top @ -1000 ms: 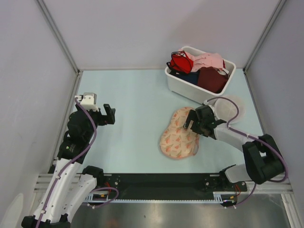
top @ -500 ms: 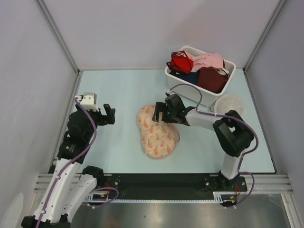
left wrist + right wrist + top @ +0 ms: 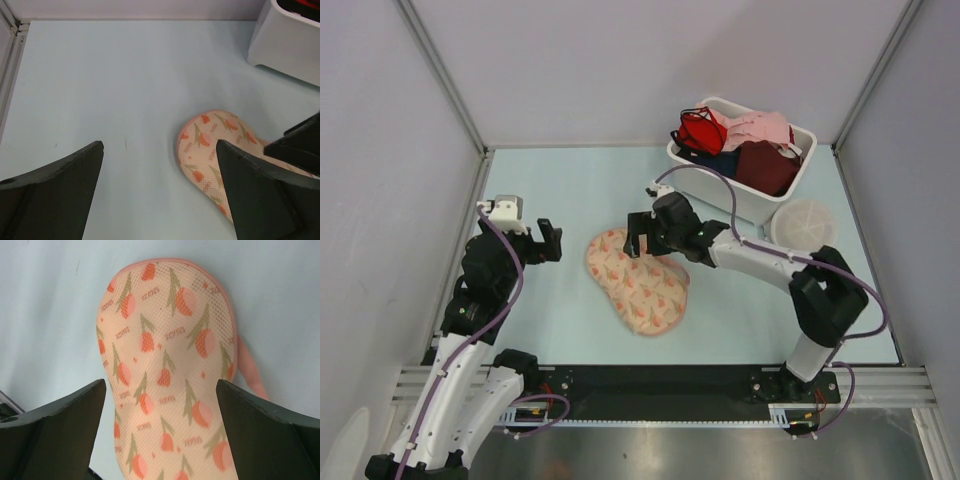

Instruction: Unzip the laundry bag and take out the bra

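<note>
The laundry bag [image 3: 635, 285], a peach pouch with orange-red print, lies flat in the middle of the table. It also shows in the left wrist view [image 3: 210, 145] and fills the right wrist view [image 3: 165, 365]. My right gripper [image 3: 642, 236] is open, its fingers straddling the bag's far end from above [image 3: 160, 440]. A peach loop [image 3: 250, 375] hangs off the bag's edge. My left gripper [image 3: 548, 242] is open and empty, to the left of the bag and apart from it [image 3: 160, 200]. The white bra is hidden.
A white bin [image 3: 720, 185] at the back right holds a red bra [image 3: 700, 130], a pale pink garment [image 3: 760, 128] and a dark red one [image 3: 767, 165]. A round white mesh disc [image 3: 804, 222] lies in front of it. Grey walls enclose the table.
My right gripper has swept left from the right side toward the table's middle, and the bag has slid left and turned with it. The left arm has not moved.
</note>
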Controlling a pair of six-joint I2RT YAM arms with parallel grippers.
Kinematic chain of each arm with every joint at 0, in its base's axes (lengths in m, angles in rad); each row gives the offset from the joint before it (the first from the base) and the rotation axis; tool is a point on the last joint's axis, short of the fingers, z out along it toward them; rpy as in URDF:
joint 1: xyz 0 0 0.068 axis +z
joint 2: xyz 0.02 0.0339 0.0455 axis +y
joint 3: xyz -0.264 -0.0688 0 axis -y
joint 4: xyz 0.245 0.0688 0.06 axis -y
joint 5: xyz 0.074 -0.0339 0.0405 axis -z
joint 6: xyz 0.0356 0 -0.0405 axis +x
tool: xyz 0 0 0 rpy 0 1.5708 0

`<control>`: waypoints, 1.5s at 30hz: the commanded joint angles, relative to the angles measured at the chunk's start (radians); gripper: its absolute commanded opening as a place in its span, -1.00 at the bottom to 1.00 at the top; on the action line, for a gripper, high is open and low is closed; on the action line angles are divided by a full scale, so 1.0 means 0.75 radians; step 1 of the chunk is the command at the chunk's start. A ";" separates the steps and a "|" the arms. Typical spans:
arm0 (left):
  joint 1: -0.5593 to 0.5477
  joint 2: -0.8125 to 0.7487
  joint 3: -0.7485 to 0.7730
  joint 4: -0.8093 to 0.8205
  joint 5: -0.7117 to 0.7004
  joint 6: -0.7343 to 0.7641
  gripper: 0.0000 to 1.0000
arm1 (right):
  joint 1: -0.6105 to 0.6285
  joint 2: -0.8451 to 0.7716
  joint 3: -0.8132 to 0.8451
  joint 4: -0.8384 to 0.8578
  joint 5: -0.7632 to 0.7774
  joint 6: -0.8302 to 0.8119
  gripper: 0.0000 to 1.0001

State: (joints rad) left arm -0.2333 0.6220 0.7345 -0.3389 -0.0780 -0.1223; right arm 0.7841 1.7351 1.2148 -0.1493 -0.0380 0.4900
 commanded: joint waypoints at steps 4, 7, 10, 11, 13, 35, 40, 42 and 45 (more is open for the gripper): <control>0.010 0.028 0.029 -0.029 -0.103 -0.041 0.99 | 0.038 -0.384 -0.202 -0.202 0.183 0.101 0.95; 0.010 0.032 0.041 -0.043 -0.084 -0.111 0.99 | 0.073 -0.517 -0.317 -0.261 0.210 0.205 0.95; 0.010 0.020 0.000 -0.031 -0.054 -0.223 0.99 | 0.114 -0.620 -0.405 -0.308 0.224 0.297 0.95; 0.008 0.022 -0.022 -0.031 -0.035 -0.240 0.99 | 0.122 -0.642 -0.423 -0.328 0.224 0.318 0.95; 0.006 0.022 -0.032 -0.049 -0.015 -0.287 1.00 | 0.141 -0.679 -0.456 -0.349 0.224 0.361 0.95; -0.206 -0.007 -0.329 -0.039 -0.011 -0.581 0.99 | 0.225 -0.332 -0.411 -0.257 0.100 0.474 0.95; -0.225 -0.007 -0.398 -0.010 0.002 -0.610 0.99 | 0.219 -0.234 -0.303 -0.202 0.114 0.408 0.96; -0.225 -0.011 -0.409 -0.010 0.006 -0.622 1.00 | 0.202 -0.183 -0.254 -0.208 0.122 0.384 0.96; -0.227 -0.023 -0.435 -0.002 0.014 -0.639 0.99 | 0.180 -0.099 -0.178 -0.175 0.120 0.337 0.96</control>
State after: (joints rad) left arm -0.3958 0.6250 0.4229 -0.3828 -0.0898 -0.5621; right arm 0.9356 1.6058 0.9939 -0.3576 0.0402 0.7975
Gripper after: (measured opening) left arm 0.996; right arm 0.980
